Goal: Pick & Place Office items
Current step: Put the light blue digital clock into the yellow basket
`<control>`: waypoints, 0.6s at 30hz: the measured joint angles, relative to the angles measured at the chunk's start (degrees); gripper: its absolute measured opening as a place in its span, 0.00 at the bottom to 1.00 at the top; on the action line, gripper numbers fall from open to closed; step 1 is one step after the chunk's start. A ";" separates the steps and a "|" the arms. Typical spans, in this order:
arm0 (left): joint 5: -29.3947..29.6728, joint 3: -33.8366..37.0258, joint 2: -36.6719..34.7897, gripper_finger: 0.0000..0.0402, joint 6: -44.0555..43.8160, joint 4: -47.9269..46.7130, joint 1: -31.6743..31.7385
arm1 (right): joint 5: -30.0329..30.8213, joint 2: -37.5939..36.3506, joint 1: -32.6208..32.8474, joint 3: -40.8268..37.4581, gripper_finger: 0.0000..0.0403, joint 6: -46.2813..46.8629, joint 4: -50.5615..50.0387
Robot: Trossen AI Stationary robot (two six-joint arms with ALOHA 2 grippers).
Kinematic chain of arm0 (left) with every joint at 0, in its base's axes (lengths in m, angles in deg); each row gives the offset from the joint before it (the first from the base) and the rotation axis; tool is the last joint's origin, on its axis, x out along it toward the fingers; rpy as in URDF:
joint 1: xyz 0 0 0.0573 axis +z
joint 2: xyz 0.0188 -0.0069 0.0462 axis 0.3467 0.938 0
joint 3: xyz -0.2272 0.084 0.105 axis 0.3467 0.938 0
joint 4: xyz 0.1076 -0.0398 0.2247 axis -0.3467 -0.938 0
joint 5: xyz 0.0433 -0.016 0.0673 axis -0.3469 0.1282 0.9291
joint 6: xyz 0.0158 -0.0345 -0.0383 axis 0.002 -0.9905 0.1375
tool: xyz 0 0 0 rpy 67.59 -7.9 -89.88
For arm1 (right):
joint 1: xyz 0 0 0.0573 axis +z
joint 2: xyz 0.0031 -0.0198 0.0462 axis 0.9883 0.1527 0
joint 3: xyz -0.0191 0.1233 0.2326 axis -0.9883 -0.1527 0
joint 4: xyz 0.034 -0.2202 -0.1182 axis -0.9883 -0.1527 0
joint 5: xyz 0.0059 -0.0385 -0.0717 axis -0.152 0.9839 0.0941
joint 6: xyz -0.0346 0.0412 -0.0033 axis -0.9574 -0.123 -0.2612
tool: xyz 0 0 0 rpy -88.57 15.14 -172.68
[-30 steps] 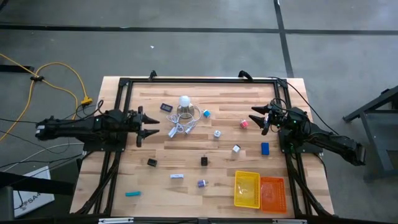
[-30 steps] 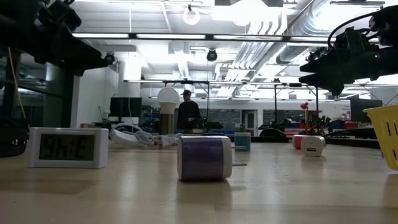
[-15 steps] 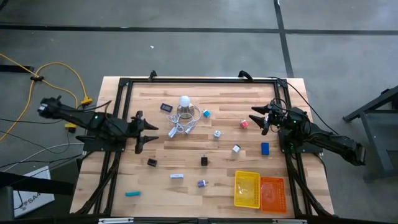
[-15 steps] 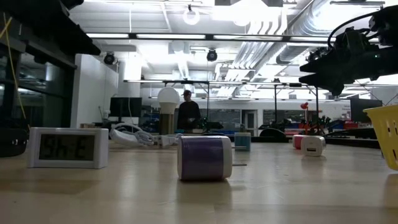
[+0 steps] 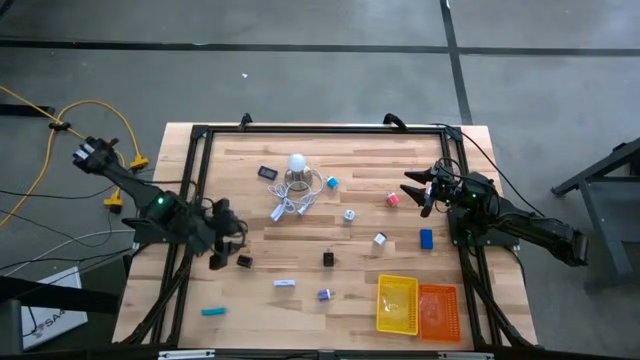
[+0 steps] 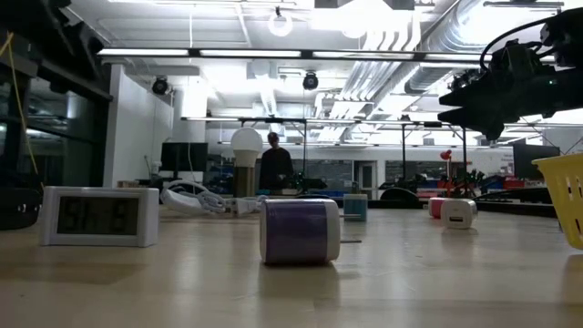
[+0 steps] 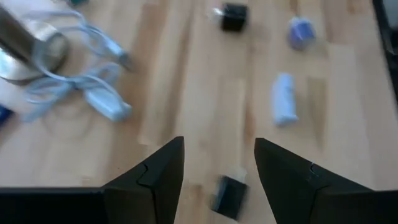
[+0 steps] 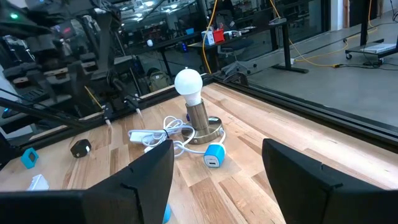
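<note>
Change: a second ago the left hand [image 5: 228, 250] sat level at the bench's left edge; it has since swung down toward the near-left and shifted toward the top-left corner of the low view. The right arm has not moved.
Left hand: fingers [image 7: 155, 177] apart, hovering over the bench [image 5: 300, 310] just beside a black plug adapter; in its wrist view the adapter [image 7: 227, 196] lies between the fingertips, blurred.
Right hand: [image 5: 420, 190] fingers apart, holding nothing, raised near the right edge; pink cube [image 5: 393, 199] just beside its tips, blue block [image 5: 426, 238] nearer the front.
Other items: second black plug adapter, white piece [image 5: 285, 284], purple-and-white plug adapter mid-bench; teal stick [image 5: 213, 311] front-left.
Hard to make out: the small clock [image 6: 99, 216] shows garbled digits; the yellow tray [image 6: 563, 196] is cut off by the frame edge.
</note>
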 joint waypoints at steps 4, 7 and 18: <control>-1.75 -2.19 2.85 0.47 -3.28 -0.95 -3.95 | 0.00 0.01 -0.01 -0.01 0.58 -0.02 0.00; -1.79 -3.88 4.34 0.47 -5.65 -3.18 -6.84 | 0.00 0.00 -0.01 -0.01 0.58 0.00 0.00; -1.90 -4.81 6.92 0.47 -18.03 -5.84 -20.08 | -0.01 0.01 0.01 -0.01 0.58 -0.01 0.00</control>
